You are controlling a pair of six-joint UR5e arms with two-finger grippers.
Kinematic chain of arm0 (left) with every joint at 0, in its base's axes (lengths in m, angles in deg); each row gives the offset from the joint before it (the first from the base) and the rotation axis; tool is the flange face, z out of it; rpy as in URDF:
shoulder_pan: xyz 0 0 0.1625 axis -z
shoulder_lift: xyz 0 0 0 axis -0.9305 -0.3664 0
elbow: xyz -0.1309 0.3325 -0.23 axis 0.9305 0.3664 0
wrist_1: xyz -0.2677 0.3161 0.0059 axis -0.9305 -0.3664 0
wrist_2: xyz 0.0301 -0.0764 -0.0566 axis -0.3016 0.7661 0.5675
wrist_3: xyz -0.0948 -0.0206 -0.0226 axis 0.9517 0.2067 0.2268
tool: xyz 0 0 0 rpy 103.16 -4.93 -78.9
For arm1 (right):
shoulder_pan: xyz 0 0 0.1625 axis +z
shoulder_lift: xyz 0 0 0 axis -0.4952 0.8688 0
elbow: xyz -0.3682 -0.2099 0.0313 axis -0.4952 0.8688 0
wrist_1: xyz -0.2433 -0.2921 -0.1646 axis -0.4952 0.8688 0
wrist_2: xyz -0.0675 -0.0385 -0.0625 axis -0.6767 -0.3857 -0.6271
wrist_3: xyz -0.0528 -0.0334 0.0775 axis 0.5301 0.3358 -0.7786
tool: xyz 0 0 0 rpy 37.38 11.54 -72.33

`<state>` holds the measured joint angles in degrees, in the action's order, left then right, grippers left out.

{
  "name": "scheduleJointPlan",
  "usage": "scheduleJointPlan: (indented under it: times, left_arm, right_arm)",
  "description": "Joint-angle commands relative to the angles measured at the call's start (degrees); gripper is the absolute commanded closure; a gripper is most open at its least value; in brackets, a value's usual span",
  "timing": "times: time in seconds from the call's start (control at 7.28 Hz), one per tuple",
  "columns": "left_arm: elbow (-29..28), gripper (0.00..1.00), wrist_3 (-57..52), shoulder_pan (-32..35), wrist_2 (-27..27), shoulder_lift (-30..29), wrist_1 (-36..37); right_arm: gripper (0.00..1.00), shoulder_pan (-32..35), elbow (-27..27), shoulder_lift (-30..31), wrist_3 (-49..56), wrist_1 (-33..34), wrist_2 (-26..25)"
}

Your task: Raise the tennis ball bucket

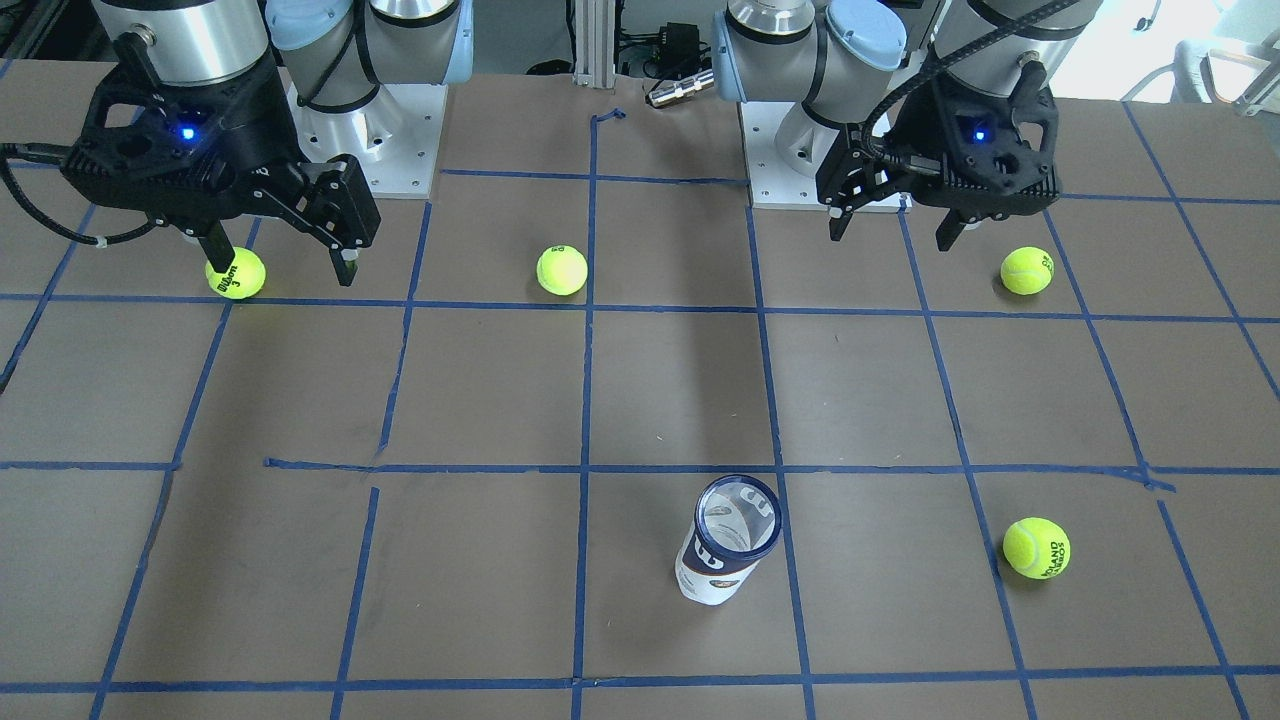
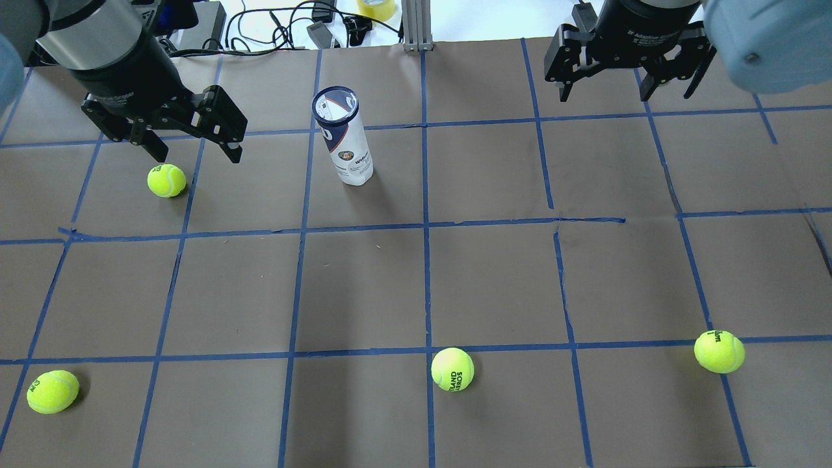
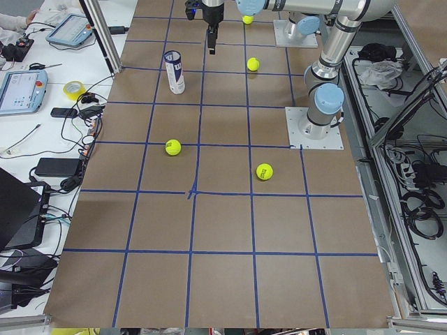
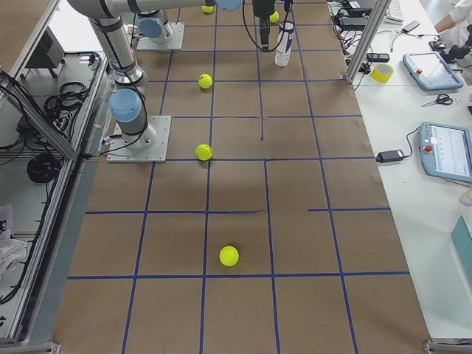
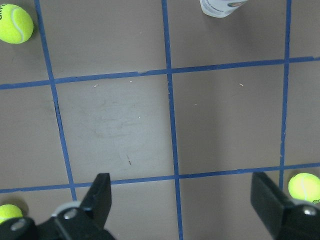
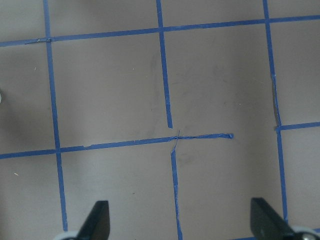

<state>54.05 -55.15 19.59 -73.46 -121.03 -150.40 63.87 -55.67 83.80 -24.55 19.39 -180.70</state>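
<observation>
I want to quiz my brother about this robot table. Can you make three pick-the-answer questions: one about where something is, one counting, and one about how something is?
1. Which half of the table is the tennis ball bucket on?
A the robot's left
B the robot's right
C neither, it is in the air

2. How many tennis balls are on the table?
A two
B five
C six

3. How is the bucket?
A lying on its side
B standing upright
C gripped in jaws

Answers:
1 A: in the overhead view it is left of the middle tape line.
2 B: five show in the right view.
3 B: it stands on its base and nothing touches it.
</observation>
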Motion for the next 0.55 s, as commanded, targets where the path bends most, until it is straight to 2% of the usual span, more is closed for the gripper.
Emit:
scheduleJointPlan:
  times: [0.0, 0.41]
  left_arm:
    - [0.0, 0.0, 0.0, -0.1, 0.0, 0.7, -1.1]
    - [0.3, 0.0, 0.0, -0.2, 0.1, 0.7, -1.0]
  right_arm:
    - [0.0, 0.1, 0.0, 0.0, 0.3, -0.2, 2.4]
    - [0.0, 0.1, -0.1, 0.0, 0.3, -0.3, 1.9]
